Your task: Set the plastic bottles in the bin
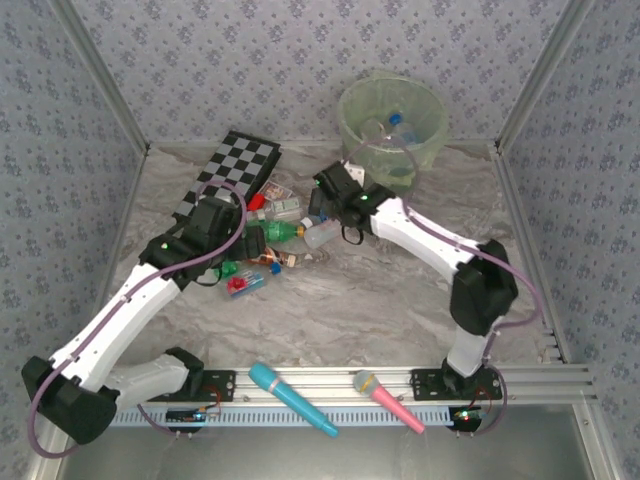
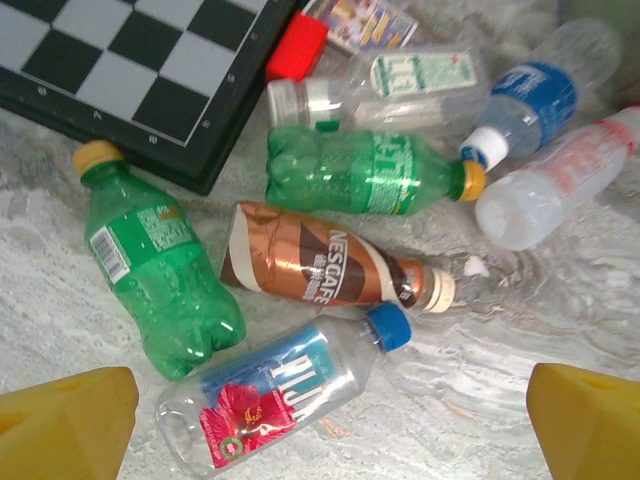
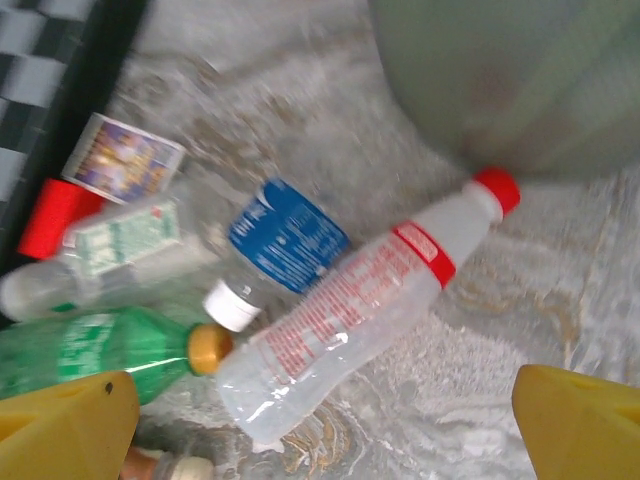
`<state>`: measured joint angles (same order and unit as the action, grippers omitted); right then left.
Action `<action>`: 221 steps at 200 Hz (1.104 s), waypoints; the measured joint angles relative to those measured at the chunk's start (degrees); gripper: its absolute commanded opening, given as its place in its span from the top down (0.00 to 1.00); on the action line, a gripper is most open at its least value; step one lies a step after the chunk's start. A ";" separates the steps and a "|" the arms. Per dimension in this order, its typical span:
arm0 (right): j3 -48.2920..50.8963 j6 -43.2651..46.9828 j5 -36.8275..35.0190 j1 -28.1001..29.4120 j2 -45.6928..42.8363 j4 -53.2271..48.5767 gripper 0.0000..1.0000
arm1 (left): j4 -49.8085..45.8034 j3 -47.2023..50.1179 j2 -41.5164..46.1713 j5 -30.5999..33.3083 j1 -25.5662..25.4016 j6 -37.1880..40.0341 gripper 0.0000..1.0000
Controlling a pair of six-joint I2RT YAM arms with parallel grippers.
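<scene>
The plastic bottles [image 1: 285,232] lie on their sides in a loose pile mid-worktop [image 1: 350,310], just near-left of the bin [image 1: 345,125] — a pale green translucent bucket at the far edge, a blue-capped bottle [image 1: 400,124] inside. The pile holds green bottles [image 2: 160,270] with yellow caps, a brown Nescafe bottle [image 2: 320,265], a clear flower-label bottle [image 2: 275,390] and a frosted red-capped bottle [image 3: 350,310]. The left claw [image 2: 325,420] and right claw [image 3: 320,420] hang above — fingers spread wide, gripping nothing.

bin [image 3: 510,80]: blurred, cut off by top edge | chessboard [image 2: 130,70]: cut off by top, left edges
</scene>
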<state>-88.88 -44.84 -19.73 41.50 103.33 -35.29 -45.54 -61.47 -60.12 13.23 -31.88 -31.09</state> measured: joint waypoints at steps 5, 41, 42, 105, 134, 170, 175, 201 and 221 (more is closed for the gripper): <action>-0.87 -1.31 -0.02 0.04 1.86 -0.72 0.03 | 0.02 -0.15 0.61 0.00 0.00 0.11 0.00; -6.88 -7.78 0.00 0.07 11.61 -5.07 0.04 | -0.94 -1.64 4.07 -0.22 0.02 1.22 0.00; -6.99 -7.91 0.00 0.07 11.74 -5.14 0.04 | -0.98 -1.70 4.17 -0.24 0.02 1.27 0.00; -8.57 -11.54 0.00 0.00 17.35 -8.17 0.08 | -1.29 -2.67 5.49 -0.44 0.02 2.14 0.00; -8.55 -11.52 0.00 -0.26 17.68 -8.57 0.08 | -1.27 -2.67 5.49 -0.50 0.02 2.12 0.00; -6.01 -11.28 -0.02 -0.37 17.31 -8.48 0.12 | -1.25 -2.67 5.25 -0.68 0.02 2.10 0.00; -4.94 -11.21 0.00 -0.37 17.05 -8.46 0.13 | -1.25 -2.67 5.25 -0.70 0.02 2.10 0.00; 2.64 -10.67 0.63 -0.37 14.12 -7.82 0.20 | -1.11 -2.64 5.27 -0.92 0.02 1.88 0.00; 7.72 -9.99 1.18 -0.46 11.02 -7.56 0.23 | -0.83 -2.64 5.25 -1.42 0.02 1.46 0.00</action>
<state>-81.17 -54.83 -18.55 41.04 114.34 -42.85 -46.37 -64.12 -54.87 11.81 -31.86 -29.63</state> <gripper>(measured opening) 0.787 0.997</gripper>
